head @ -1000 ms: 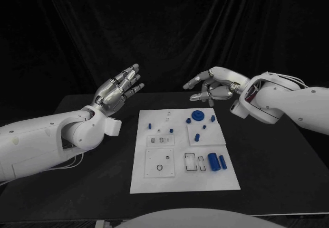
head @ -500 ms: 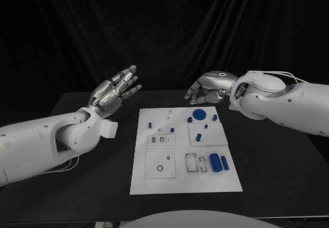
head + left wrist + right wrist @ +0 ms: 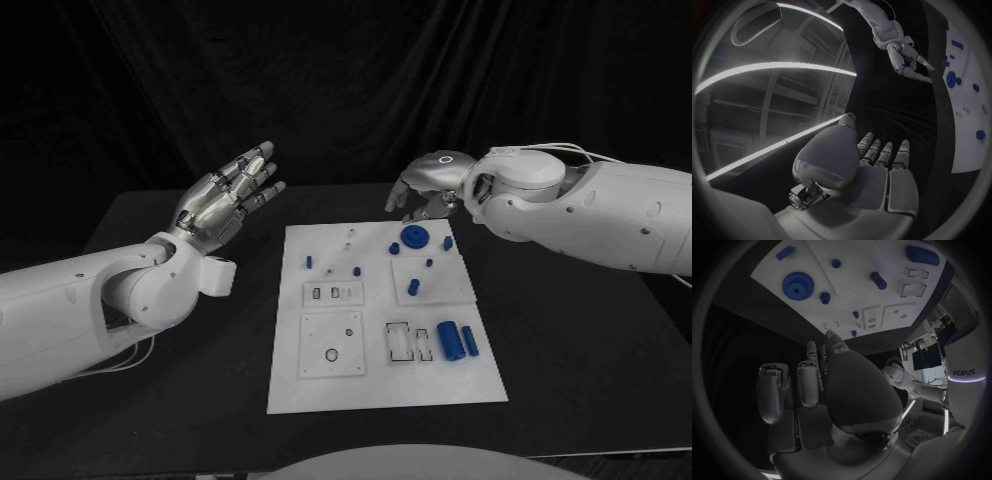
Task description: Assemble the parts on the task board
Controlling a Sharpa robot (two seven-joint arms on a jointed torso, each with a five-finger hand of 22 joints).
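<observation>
The white task board (image 3: 382, 385) lies in the middle of the black table. On its far half are a blue gear (image 3: 415, 237) and several small blue pegs (image 3: 414, 287). Two blue cylinders (image 3: 459, 340) lie side by side near its right edge. My right hand (image 3: 428, 186) hovers over the board's far edge just behind the gear, fingers loosely bent downward, holding nothing. The right wrist view looks past its fingers (image 3: 809, 382) at the gear (image 3: 798, 285). My left hand (image 3: 227, 194) is raised left of the board, palm flat, fingers spread and straight, and it holds nothing.
The board has white inset plates with slots and holes (image 3: 332, 345) on its near half. Bare black table (image 3: 577, 340) surrounds the board on all sides. In the left wrist view my right hand (image 3: 907, 62) hangs beyond the board's far end (image 3: 967, 145).
My right arm has swung in toward the board's far edge and its hand has turned fingers-down behind the gear. My left hand has drifted slightly left, still flat. No part has moved.
</observation>
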